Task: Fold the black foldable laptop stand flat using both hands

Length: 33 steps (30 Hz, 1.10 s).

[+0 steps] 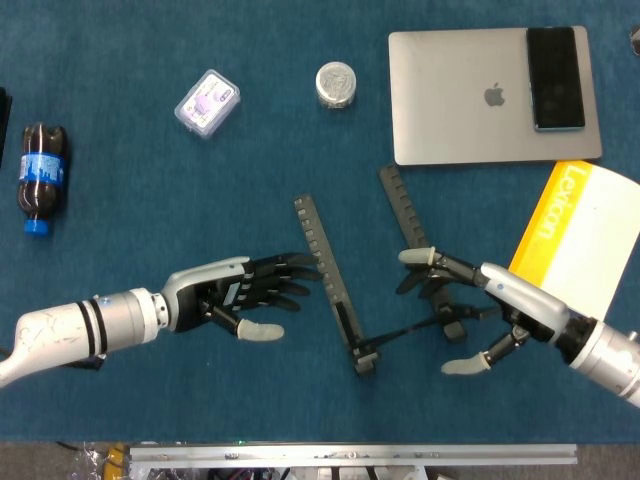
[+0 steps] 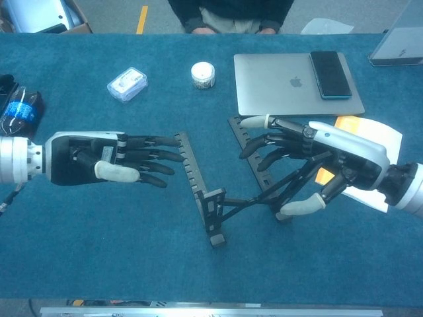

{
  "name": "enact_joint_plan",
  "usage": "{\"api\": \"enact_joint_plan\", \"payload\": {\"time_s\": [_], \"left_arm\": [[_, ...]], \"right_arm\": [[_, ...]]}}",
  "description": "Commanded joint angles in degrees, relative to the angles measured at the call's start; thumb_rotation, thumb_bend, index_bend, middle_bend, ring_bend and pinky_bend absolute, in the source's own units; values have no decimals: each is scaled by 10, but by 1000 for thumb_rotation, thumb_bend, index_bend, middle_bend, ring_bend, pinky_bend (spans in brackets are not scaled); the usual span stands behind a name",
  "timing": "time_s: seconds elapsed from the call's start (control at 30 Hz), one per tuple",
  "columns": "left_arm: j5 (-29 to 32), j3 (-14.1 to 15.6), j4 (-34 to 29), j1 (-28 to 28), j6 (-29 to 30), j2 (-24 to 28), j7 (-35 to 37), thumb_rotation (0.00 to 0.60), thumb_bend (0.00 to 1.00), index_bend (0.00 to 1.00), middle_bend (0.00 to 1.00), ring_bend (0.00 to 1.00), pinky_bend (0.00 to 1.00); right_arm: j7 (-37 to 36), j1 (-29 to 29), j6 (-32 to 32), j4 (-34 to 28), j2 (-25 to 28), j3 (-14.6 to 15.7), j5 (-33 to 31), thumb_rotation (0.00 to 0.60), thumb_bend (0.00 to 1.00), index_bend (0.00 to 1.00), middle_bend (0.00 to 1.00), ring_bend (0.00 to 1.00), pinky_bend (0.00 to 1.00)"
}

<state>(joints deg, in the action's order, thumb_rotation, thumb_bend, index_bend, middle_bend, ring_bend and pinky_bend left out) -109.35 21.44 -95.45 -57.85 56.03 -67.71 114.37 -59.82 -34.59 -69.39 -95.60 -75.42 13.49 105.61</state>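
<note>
The black laptop stand (image 1: 345, 310) (image 2: 211, 198) stands unfolded mid-table, its two notched rails roughly parallel and joined by crossbars at the near end. My left hand (image 1: 235, 290) (image 2: 92, 158) reaches in from the left, palm sideways and fingers stretched out. Its fingertips are over the left rail (image 1: 318, 250) (image 2: 187, 162), well above it and not touching. My right hand (image 1: 480, 300) (image 2: 324, 155) cups the right rail (image 1: 405, 215) (image 2: 250, 148): the fingers arch over the rail and the thumb hangs apart near the rail's foot. Neither hand grips anything.
A closed silver laptop (image 1: 470, 95) with a phone (image 1: 555, 78) on it lies at the back right. A yellow and white book (image 1: 585, 235) lies beside my right forearm. A small jar (image 1: 336, 84), a clear plastic box (image 1: 207, 102) and a cola bottle (image 1: 40, 175) lie further left.
</note>
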Motion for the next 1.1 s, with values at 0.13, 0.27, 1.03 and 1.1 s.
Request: {"api": "enact_joint_plan", "payload": {"time_s": [0.13, 0.27, 1.03, 1.1], "left_arm": [[15, 6, 1, -7, 9, -10, 11, 600, 259, 0, 63, 79, 109], [17, 16, 2, -12, 13, -22, 49, 600, 259, 0, 62, 79, 109], [66, 2, 29, -15, 4, -102, 112, 600, 258, 0, 68, 79, 109], [65, 7, 31, -13, 5, -107, 121, 600, 258, 0, 68, 79, 109]], "right_arm": [[1, 0, -2, -1, 0, 3, 2, 600, 44, 105, 291, 122, 280], [2, 2, -5, -1, 1, 6, 1, 600, 44, 105, 290, 122, 279], [-1, 4, -12, 6, 1, 12, 0, 600, 44, 106, 290, 122, 280], [1, 6, -14, 8, 0, 11, -1, 600, 44, 105, 290, 122, 279]]}}
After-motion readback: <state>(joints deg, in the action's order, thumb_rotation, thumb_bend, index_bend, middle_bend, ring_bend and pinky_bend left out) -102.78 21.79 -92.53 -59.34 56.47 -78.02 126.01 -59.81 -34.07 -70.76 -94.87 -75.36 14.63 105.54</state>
